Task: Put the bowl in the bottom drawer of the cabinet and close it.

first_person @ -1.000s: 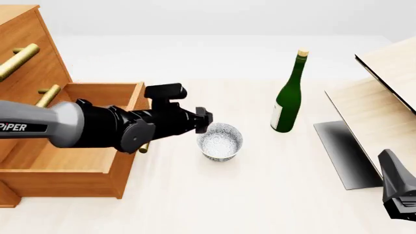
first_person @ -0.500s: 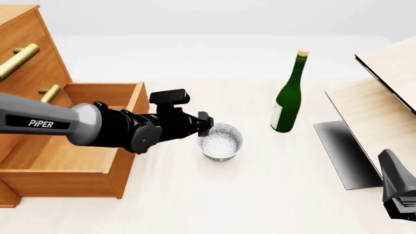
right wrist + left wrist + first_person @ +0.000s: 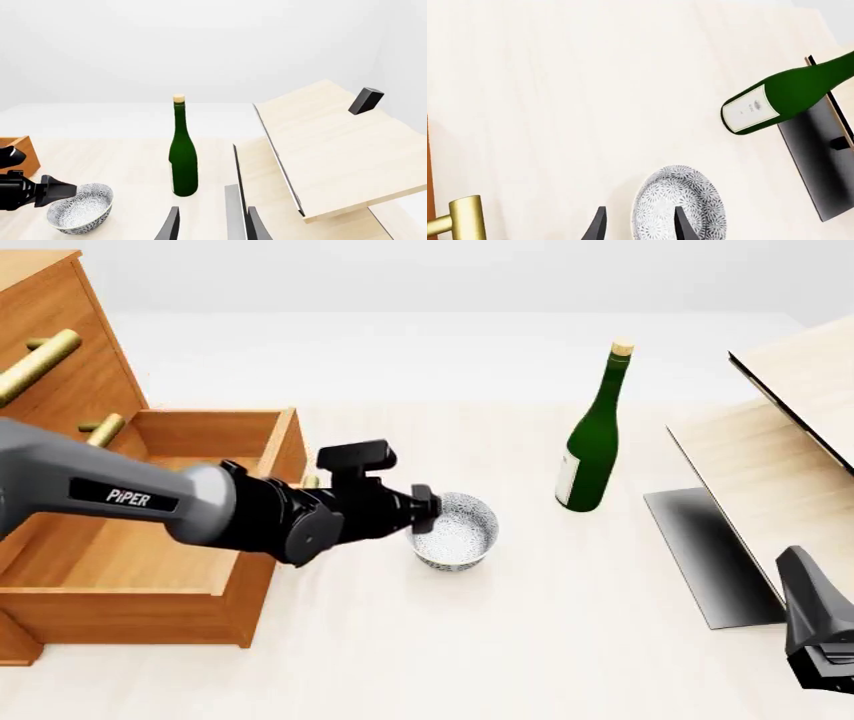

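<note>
Bowl [image 3: 454,530] stands upright on the plain white table [image 3: 534,640], just beside the open bottom drawer [image 3: 140,550] of the cabinet [image 3: 54,360], on the side away from the cabinet's body. The left gripper [image 3: 424,510] is at the bowl's near rim; in the left wrist view its fingers [image 3: 682,225] are spread apart, one over the bowl's inside and one outside the wall, not yet closed on it. Farther from the bowl on the other side, a green bottle [image 3: 591,440] stands upright. Beyond the bottle, a light wooden structure [image 3: 787,420] with a dark panel [image 3: 707,550] leans at the table's edge. The right gripper [image 3: 207,225] is well apart from the bowl, near that structure, its jaws open and holding nothing. The room behind is plain white.
</note>
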